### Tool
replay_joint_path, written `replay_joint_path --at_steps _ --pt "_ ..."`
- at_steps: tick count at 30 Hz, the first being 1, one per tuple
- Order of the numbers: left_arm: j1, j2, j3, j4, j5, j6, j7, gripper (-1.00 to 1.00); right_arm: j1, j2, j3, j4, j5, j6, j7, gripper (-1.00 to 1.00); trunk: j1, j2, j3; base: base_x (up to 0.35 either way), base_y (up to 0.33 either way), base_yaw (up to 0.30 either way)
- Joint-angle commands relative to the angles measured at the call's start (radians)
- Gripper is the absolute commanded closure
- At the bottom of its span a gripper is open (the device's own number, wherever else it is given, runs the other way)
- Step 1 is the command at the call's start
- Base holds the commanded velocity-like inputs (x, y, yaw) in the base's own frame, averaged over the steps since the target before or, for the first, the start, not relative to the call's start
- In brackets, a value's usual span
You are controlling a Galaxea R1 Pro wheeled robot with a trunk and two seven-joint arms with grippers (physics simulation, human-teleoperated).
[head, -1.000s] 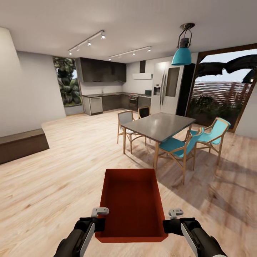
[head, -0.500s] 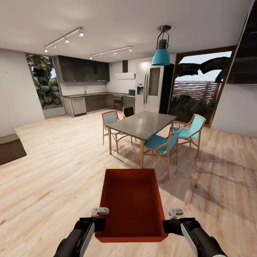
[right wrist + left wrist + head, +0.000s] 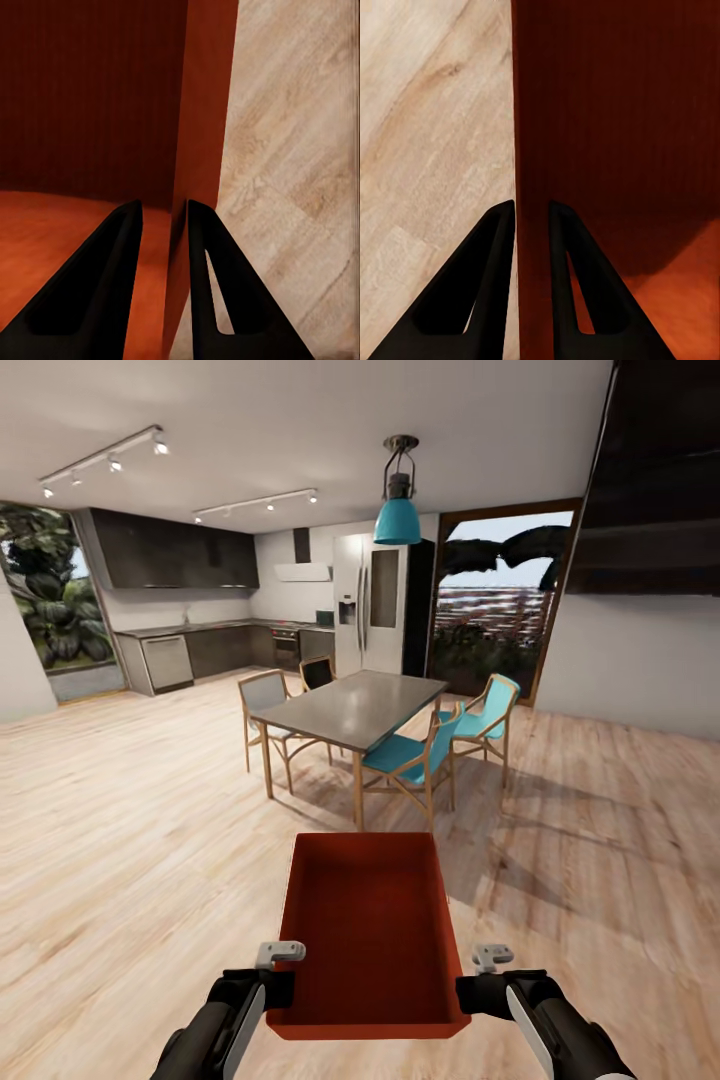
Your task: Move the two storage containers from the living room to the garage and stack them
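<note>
Head view: red bin (image 3: 368,930) at lower centre, carried above the wood floor (image 3: 130,840); left gripper (image 3: 283,988) and right gripper (image 3: 470,992) clamp its side walls. Left wrist view: fingers (image 3: 480,289) straddle one wall. Right wrist view: fingers (image 3: 101,289) pinch the other wall.

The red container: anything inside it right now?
Nothing visible: the storage container shows a bare red bottom, held at its side walls by the left gripper and right gripper. The near wall hides a narrow strip of the bottom.
</note>
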Motion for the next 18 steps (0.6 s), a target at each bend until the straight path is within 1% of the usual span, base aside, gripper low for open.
replay_joint_path --at_steps 1,18 --pt "0.0 0.002 0.0 0.0 -0.023 0.007 0.005 1.0 -0.001 -0.002 0.008 -0.003 -0.004 -0.003 -0.002 1.0 0.0 -0.001 -0.001 0.0 0.0 -0.293" --pt "0.0 0.002 0.0 0.0 -0.023 0.006 0.005 1.0 -0.001 -0.002 0.008 -0.003 -0.004 -0.003 -0.002 1.0 0.0 -0.001 -0.001 0.0 0.0 -0.293"
